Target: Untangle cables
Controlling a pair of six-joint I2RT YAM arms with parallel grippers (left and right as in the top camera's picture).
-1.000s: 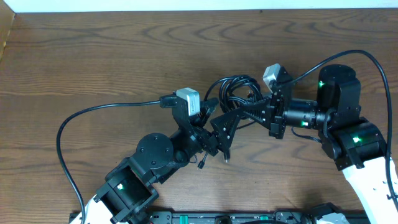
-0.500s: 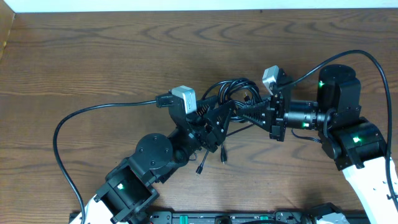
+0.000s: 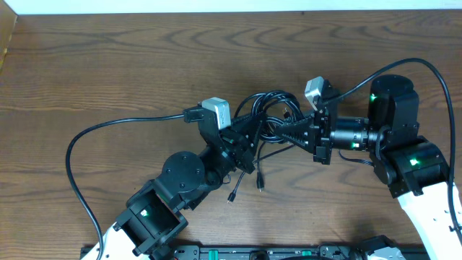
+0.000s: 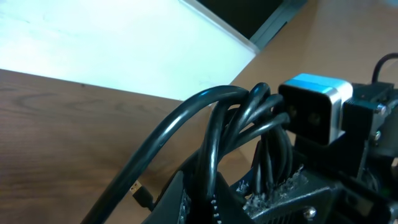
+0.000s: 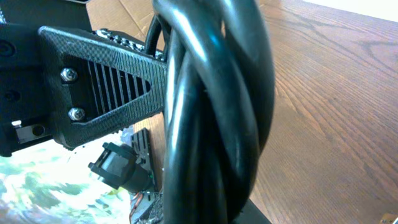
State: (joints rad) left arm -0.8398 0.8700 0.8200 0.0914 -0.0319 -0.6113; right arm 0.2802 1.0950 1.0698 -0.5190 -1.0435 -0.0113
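The cables (image 3: 271,108) are a bunch of thin black loops held above the middle of the wooden table, with two loose plug ends (image 3: 232,196) hanging toward the front. My left gripper (image 3: 249,136) reaches in from the lower left and is shut on a strand of the bundle. In the left wrist view the cables (image 4: 217,124) arch out of the left gripper (image 4: 214,196), and a small plug (image 4: 142,196) lies beside it. My right gripper (image 3: 287,133) comes in from the right, shut on the same bunch. The cables (image 5: 211,112) fill the right wrist view and hide that gripper's tips.
A thick black arm wire (image 3: 79,144) curves over the left of the table, and another (image 3: 437,72) arcs over the right arm. A black rail (image 3: 253,253) runs along the front edge. The two grippers sit almost against each other.
My left gripper has closed on a strand. The right gripper has stayed where it was, still shut.
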